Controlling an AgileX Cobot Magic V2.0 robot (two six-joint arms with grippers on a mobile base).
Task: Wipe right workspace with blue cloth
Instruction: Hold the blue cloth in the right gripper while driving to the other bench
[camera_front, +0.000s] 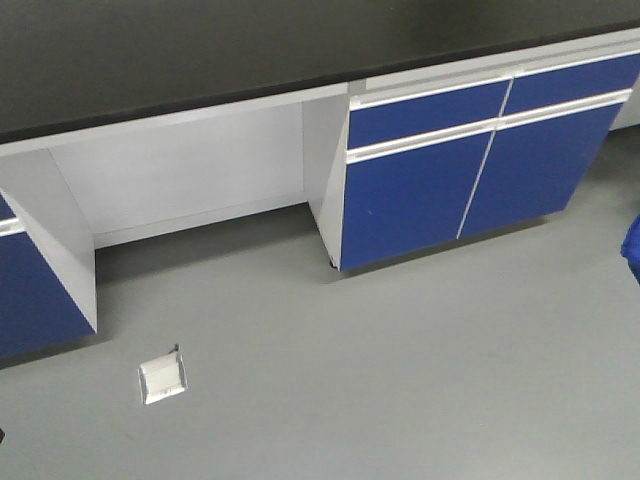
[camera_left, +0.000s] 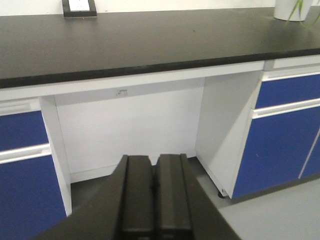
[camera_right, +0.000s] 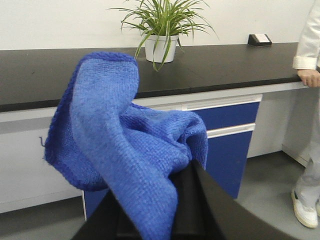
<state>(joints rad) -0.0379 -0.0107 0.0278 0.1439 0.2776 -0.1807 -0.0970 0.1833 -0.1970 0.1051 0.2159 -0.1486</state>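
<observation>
— Right gripper (camera_right: 160, 212) on my feed is pinched tight onto the blue cloth (camera_right: 120, 145), which hangs bunched up in the air out in front of the counter (camera_right: 225, 67), not touching it.

— Ok, and the left one?

— Left gripper (camera_left: 154, 200) is clenched on nothing, fingers pressed flat together, sitting low in front of the counter's open knee gap. I can also see a potted plant (camera_right: 161, 45) on the counter behind the cloth, and a person (camera_right: 311, 45) in a white coat at the counter's right end, hand at its edge.
</observation>
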